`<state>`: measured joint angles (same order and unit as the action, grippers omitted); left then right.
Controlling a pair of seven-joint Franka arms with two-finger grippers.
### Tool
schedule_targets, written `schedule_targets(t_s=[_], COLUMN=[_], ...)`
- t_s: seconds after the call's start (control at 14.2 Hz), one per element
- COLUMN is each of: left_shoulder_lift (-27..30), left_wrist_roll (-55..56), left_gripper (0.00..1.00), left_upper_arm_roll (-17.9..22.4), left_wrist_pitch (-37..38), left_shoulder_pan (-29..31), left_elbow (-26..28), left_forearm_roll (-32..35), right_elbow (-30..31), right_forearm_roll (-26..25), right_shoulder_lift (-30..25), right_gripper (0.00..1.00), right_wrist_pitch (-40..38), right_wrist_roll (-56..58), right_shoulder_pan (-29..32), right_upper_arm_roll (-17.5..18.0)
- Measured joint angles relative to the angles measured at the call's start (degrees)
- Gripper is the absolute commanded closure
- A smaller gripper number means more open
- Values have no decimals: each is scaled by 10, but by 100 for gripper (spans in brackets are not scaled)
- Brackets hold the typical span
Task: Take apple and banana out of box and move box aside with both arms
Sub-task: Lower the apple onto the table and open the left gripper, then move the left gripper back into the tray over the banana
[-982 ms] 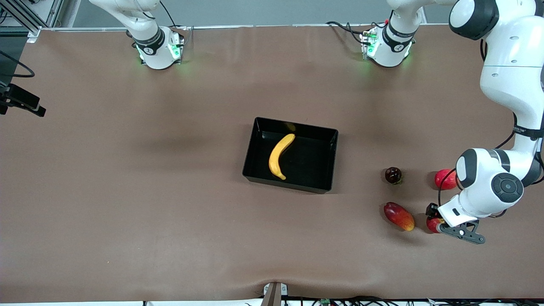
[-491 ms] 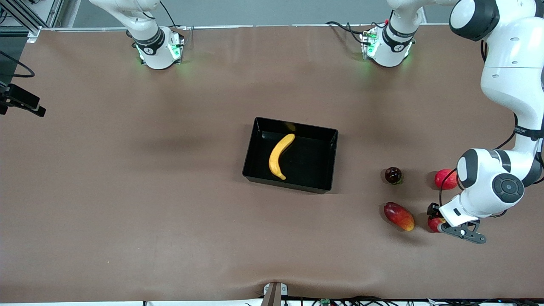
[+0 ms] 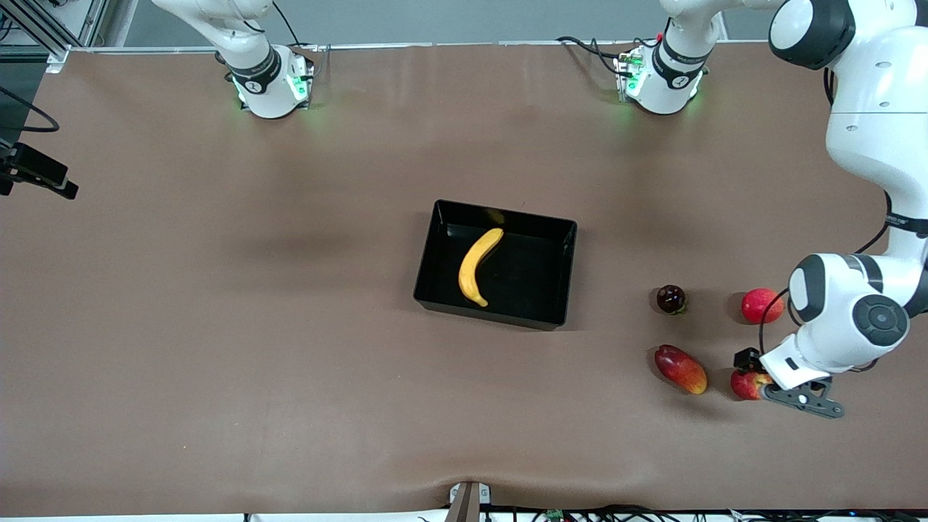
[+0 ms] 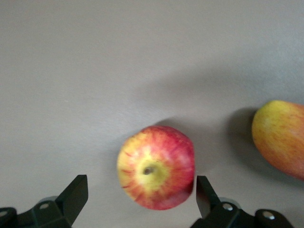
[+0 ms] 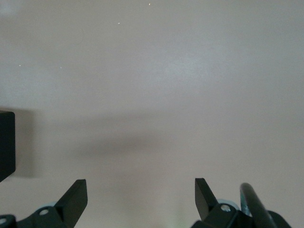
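Observation:
The black box (image 3: 564,272) sits mid-table with the yellow banana (image 3: 478,267) lying inside it. A red apple with yellow streaks (image 3: 745,384) (image 4: 156,174) rests on the table near the left arm's end, beside the mango. My left gripper (image 3: 755,383) (image 4: 141,192) is low over the apple and open. Its fingers (image 4: 76,194) stand on either side of the fruit, one close to it and one well apart. My right gripper (image 5: 141,192) is open over bare table with nothing between its fingers. The box's corner (image 5: 5,142) shows at the edge of the right wrist view.
An oblong red-yellow mango (image 3: 680,369) (image 4: 280,137) lies just beside the apple, toward the box. A dark maroon fruit (image 3: 670,298) and a plain red round fruit (image 3: 761,305) lie farther from the front camera. The left arm hangs beside them.
My left gripper has opened and let go of the apple. Its hand has shifted slightly toward the left arm's end of the table, so more of the apple shows. The right arm has not moved.

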<state>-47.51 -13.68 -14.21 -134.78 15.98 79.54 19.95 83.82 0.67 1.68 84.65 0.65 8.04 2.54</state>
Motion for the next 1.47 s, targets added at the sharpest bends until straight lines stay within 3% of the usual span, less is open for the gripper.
schedule_targets(t_s=[0.21,0.49,0.7,1.12,1.26,1.47], left_shoulder_lift=[34,110,151,173,173,166], left_wrist_roll=[1,86,148,336,384,436], left_gripper=[0,0,0,0,0,0], left_upper_arm_roll=[-10,-56,-109,-243,-267,-268], left_wrist_pitch=[18,140,210,230,230,217], left_shoulder_pan=[0,-4,-5,-15,-48,-134], left_elbow=[-6,-7,4,65,80,87], left_forearm_roll=[0,0,0,0,0,0], right_elbow=[0,0,0,0,0,-1], right_forearm_roll=[0,0,0,0,0,0], right_shoulder_lift=[0,0,0,0,0,0], right_gripper=[0,0,0,0,0,0], right_wrist_pitch=[0,0,0,0,0,0], right_wrist_roll=[0,0,0,0,0,0], right_shoulder_pan=[0,0,0,0,1,1], right_upper_arm_roll=[0,0,0,0,0,0])
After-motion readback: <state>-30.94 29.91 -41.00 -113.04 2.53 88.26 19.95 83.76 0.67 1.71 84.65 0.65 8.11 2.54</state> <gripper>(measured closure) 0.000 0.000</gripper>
